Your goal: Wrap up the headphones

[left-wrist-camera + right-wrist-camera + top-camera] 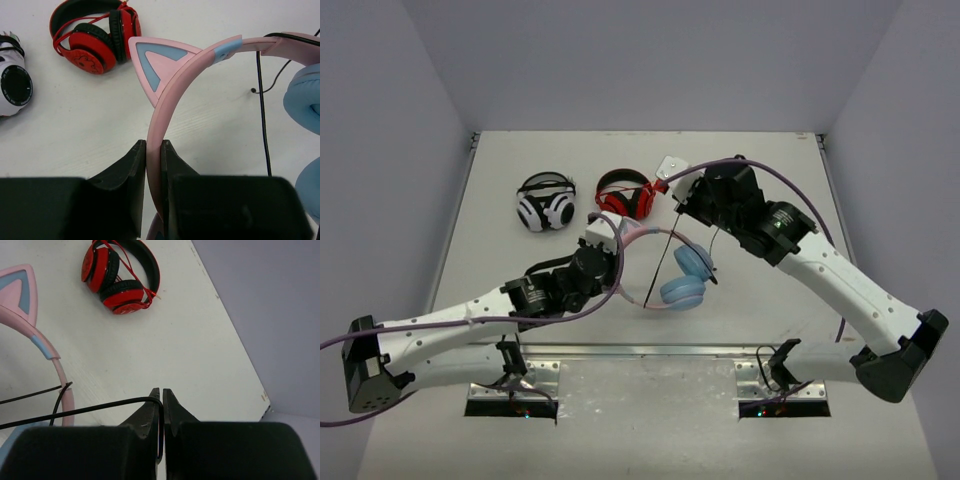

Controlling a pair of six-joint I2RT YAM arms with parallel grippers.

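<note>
My left pincer (152, 148) is clamped on the pink band (172, 100) of the headphones (692, 263) and my right pincer (161, 393) pinches their black cable (100, 407), so I'd wind it taut around the band.

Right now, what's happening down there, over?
Left jaws shut on headphones at pink headband. Right jaws shut on black cable. Red-and-black headphones close by, not touching.

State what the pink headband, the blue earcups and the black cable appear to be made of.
The headband: likely hard plastic, matte and smooth, holding a rigid curve with clean moulded edges. The earcups: probably soft padded leatherette, faintly sheeny, with rounded cushioned folds. The cable: thin wire in a seemingly rubbery black sheath, judging by its loose bends.
</note>
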